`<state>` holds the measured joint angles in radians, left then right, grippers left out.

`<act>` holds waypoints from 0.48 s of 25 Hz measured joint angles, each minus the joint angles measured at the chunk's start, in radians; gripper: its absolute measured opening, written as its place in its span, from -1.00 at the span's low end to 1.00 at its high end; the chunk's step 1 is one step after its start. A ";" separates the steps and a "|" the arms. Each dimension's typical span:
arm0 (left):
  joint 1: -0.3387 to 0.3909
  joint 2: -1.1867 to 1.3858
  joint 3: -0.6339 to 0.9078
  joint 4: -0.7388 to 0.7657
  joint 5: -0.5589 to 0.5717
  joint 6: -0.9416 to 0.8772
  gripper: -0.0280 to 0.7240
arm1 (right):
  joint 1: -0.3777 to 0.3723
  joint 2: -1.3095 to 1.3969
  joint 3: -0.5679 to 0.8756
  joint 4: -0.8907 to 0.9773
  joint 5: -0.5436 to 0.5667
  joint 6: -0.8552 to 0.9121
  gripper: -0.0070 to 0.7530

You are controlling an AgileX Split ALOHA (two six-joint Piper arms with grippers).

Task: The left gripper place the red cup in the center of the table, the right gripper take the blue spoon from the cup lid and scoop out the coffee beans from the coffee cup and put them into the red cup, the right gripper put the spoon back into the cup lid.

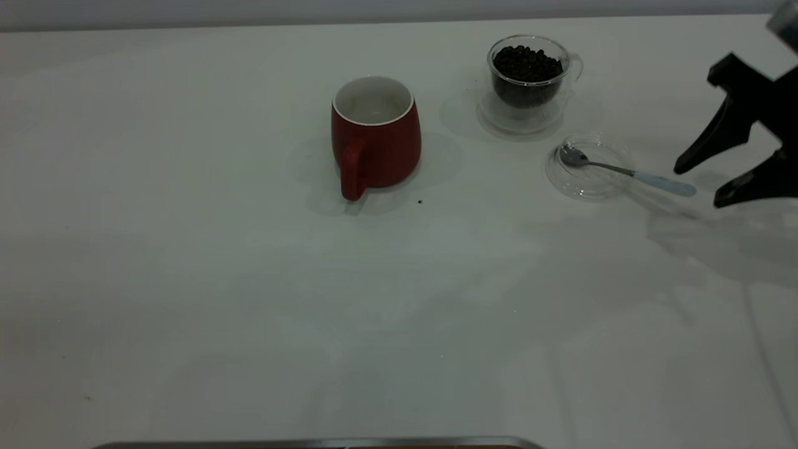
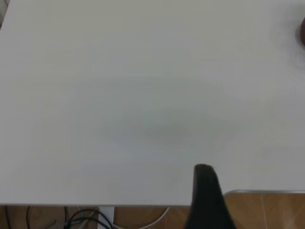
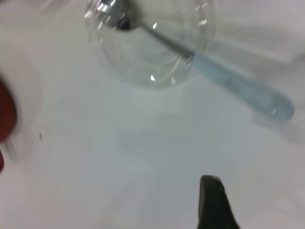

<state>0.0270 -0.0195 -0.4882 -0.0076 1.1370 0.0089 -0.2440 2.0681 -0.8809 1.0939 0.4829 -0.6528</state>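
The red cup [image 1: 376, 134] stands upright mid-table, white inside, handle toward the near edge. Behind and to its right is the clear coffee cup [image 1: 530, 78], filled with coffee beans [image 1: 527, 62]. The cup lid [image 1: 586, 165] lies flat in front of it. The blue spoon [image 1: 626, 171] rests with its bowl in the lid and its handle [image 3: 238, 88] sticking out over the rim. My right gripper [image 1: 699, 186] hovers open just right of the handle's end, holding nothing. Of the left gripper only one dark finger [image 2: 206, 195] shows, over bare table [image 2: 143, 95] far from the cups.
One stray bean [image 1: 419, 201] lies on the table just right of the red cup's base. A metal strip [image 1: 312, 444] runs along the near edge. In the left wrist view the table's edge [image 2: 119, 204] gives way to wooden floor and cables.
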 joint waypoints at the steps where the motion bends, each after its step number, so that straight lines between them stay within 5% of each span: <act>1: 0.000 0.000 0.000 0.000 0.000 0.000 0.61 | 0.012 -0.028 0.000 -0.058 0.003 0.042 0.32; 12: 0.000 0.000 0.000 0.000 0.000 -0.002 0.61 | 0.108 -0.543 0.009 -0.561 0.236 0.358 0.32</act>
<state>0.0270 -0.0195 -0.4882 -0.0076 1.1370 0.0071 -0.1362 1.5255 -0.8721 0.5326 0.7192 -0.2943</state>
